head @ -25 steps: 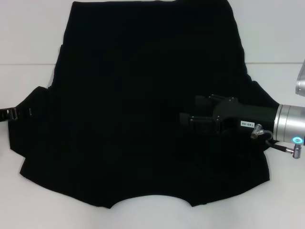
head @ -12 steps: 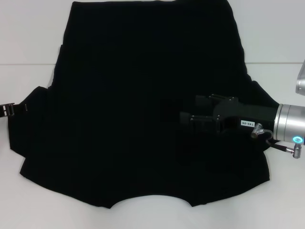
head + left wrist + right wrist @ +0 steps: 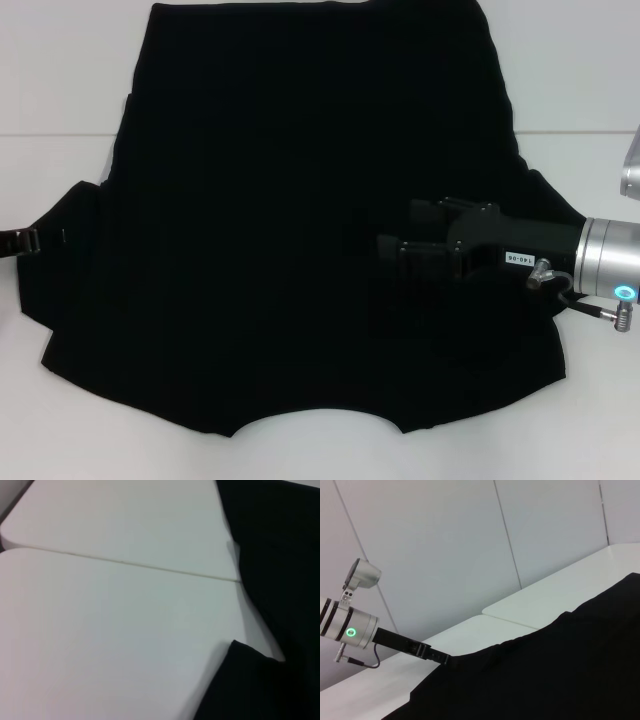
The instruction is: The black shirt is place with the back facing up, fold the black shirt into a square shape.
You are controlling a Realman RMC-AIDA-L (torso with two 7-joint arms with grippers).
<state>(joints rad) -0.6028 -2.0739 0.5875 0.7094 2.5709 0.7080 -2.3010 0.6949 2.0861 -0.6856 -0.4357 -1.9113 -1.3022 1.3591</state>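
Left tool grips black shirt sleeve edge; right tool state unclear

Even, bright, diffuse light falls from above, with barely any cast shadow on the white table. The black shirt reads as a flat, nearly featureless dark mass, its folds lost. The left wrist view is soft and out of focus, slightly pinkish; the right wrist view is sharper, without glare
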